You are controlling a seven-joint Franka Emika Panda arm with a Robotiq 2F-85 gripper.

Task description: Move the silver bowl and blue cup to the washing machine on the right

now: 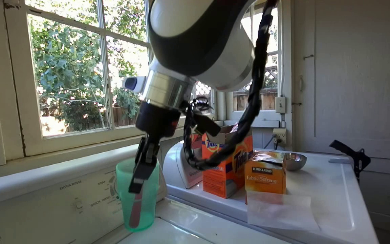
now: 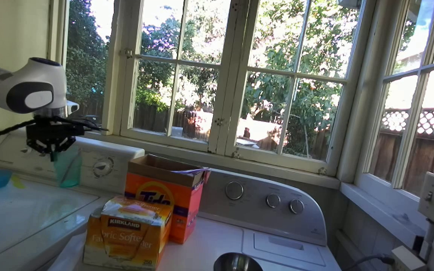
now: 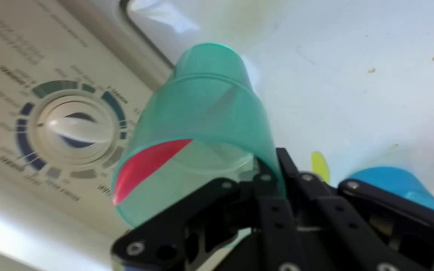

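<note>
Daylight floods the windows on the far left, and in an exterior view the gripper is clamped on the teal tumbler, roughly upright, beside the control panel of the left-hand machine! Far right, the silver bowl sits on the washing machine, so by my reading only the tumbler needs delivering.

In an exterior view, look at what stands between: the Tide box and, nearer, the Kirkland fabric softener box, with the tumbler left of both and the bowl right of both, cut off at the near edge. I'd carry high over that pair.

Wrist view, and it's a rim grab: fingers together on the wall, one inside, one outside, with a red strip in the tumbler, hard to say what. Thin translucent plastic: expect it light, slightly springy, slick, more likely to flex than crack. A one-sided hold could let it tip, so bite deeper down the wall and squeeze gently; whether its base touches anything, I can't tell
</note>
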